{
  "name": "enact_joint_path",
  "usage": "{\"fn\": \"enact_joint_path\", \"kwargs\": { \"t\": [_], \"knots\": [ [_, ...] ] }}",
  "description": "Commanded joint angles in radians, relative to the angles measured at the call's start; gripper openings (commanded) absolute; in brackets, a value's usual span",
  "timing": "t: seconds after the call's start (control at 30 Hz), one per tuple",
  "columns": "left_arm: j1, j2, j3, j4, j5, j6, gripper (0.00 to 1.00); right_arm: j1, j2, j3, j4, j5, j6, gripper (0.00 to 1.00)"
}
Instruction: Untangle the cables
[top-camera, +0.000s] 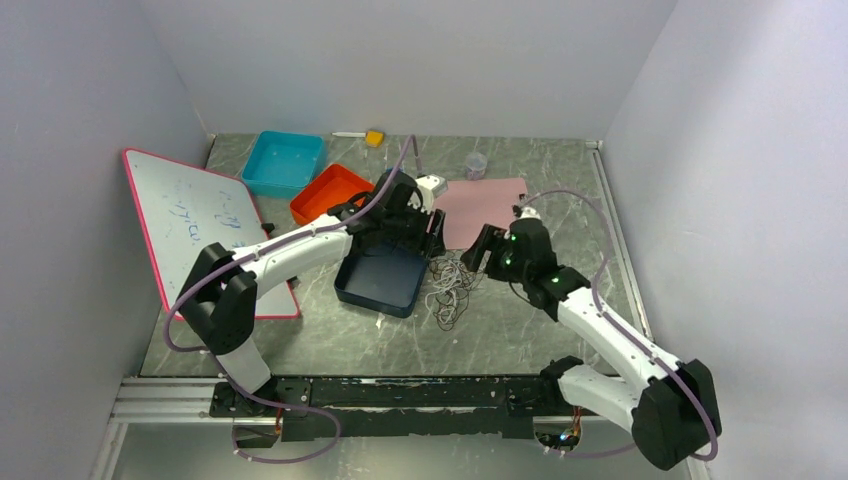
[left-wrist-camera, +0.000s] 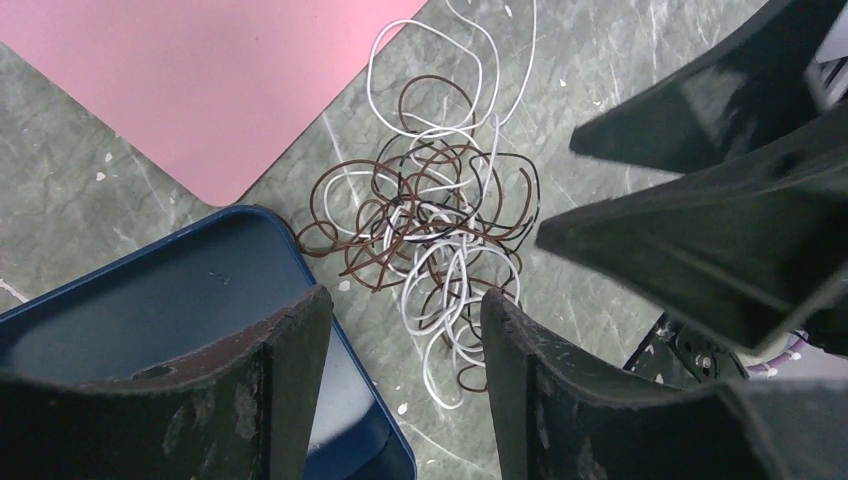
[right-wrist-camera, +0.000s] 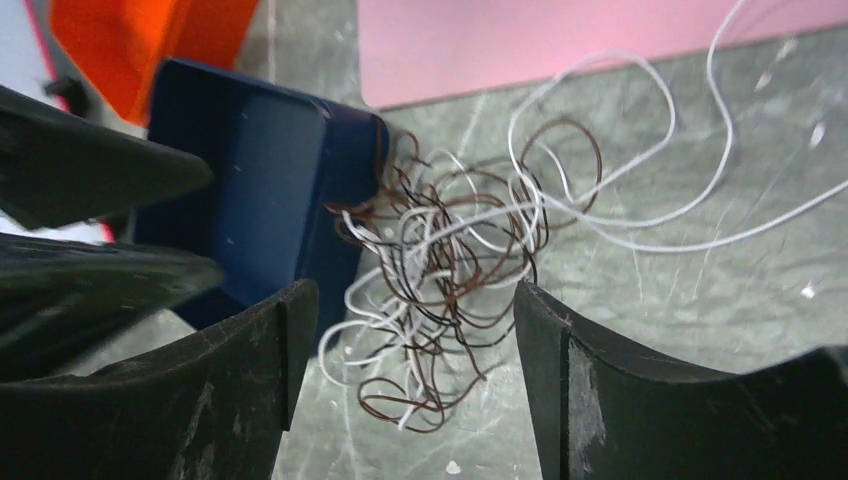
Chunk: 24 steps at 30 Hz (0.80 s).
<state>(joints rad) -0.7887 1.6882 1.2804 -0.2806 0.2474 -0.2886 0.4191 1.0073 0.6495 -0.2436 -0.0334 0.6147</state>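
The cables lie tangled beside the navy tray, close to the left hand and right hand.

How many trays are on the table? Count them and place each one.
3: teal tray at the far left, orange tray beside it, navy tray left of the cable tangle. None seem hidden.

Whiteboard: faint dark handwritten marks, too small to read.
Legible text, labels, numbers: none made out in any view.

Dark blue tray just left of cables, left pincer and right pincer overhead, bare table nearer.
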Motion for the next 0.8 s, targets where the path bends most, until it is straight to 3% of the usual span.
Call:
{"fn": "enact_joint_path", "kwargs": {
  "t": [0.0, 0.1, 0.27, 0.37, 0.63, 0.77],
  "knots": [
    [0.006, -0.037, -0.012, 0.024, -0.027, -0.001, 0.61, 0.067, 0.055, -0.056, 0.052, 0.103, 0.087, 0.76],
    [0.007, -0.039, -0.019, 0.031, -0.029, 0.000, 0.62, 0.069, 0.116, -0.086, 0.101, 0.135, 0.083, 0.74],
    [0.009, -0.014, -0.001, 0.038, -0.021, 0.024, 0.62, 0.069, 0.165, -0.115, 0.125, 0.250, 0.058, 0.40],
    [0.010, 0.014, 0.018, 0.050, -0.009, 0.047, 0.63, 0.066, 0.161, -0.127, 0.108, 0.284, 0.037, 0.28],
    [0.026, 0.123, 0.073, 0.081, 0.064, 0.054, 0.64, -0.004, 0.131, -0.174, 0.033, 0.326, -0.022, 0.17],
    [0.049, 0.133, 0.068, 0.101, 0.077, 0.051, 0.64, -0.157, 0.108, -0.220, 0.066, 0.197, -0.042, 0.12]
  ]
}}
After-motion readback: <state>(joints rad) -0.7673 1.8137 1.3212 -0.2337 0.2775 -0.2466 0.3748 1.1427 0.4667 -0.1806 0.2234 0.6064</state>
